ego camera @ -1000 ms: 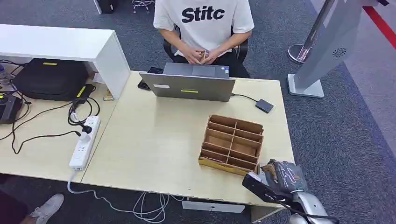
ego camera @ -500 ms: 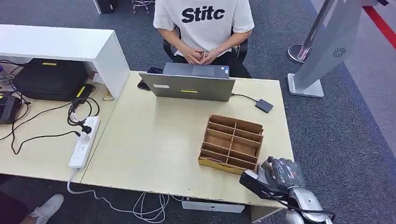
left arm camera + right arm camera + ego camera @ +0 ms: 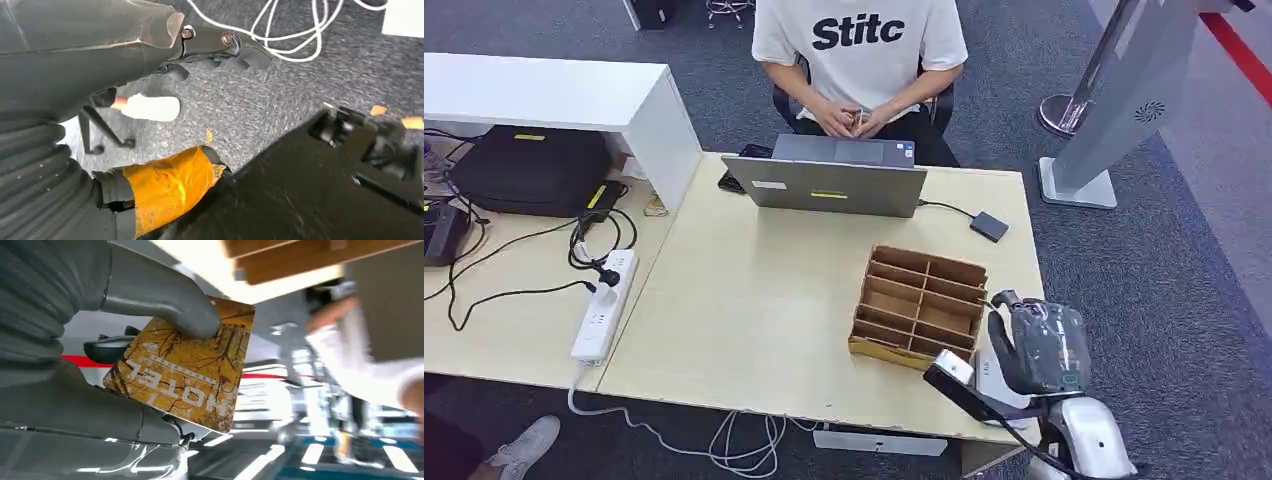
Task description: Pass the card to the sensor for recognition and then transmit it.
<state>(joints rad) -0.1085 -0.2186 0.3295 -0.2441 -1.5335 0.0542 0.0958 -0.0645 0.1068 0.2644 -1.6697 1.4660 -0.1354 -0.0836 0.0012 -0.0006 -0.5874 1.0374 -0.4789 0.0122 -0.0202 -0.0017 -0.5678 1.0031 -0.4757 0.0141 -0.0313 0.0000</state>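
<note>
Holding the card (image 3: 185, 372) between its thick grey thumb and the darker fingers (image 3: 107, 350) behind it, the right hand (image 3: 1036, 347) sits in the lower right of the head view, just beside the right end of the wooden divider box (image 3: 920, 308) and above the tabletop (image 3: 754, 300) edge. In the right wrist view the card is yellow-brown with a bare-branch pattern and pale lettering, and the thumb presses on its face near one corner. The card cannot be made out in the head view, where the hand looks like a dark, wrapped bulk.

The left hand (image 3: 165, 182) hangs over grey carpet in the left wrist view; a thumb wrapped in orange tape shows, and whether the fingers are spread or curled cannot be told.

In the upper middle of the head view a person (image 3: 860, 45) in a white shirt sits behind an open laptop (image 3: 837, 178), hands together. A small dark sensor (image 3: 990, 226) lies on the tabletop right of the laptop, joined to it by a cable. A white power strip (image 3: 605, 305) lies at the left, and a black bag (image 3: 534, 168) at the upper left.
</note>
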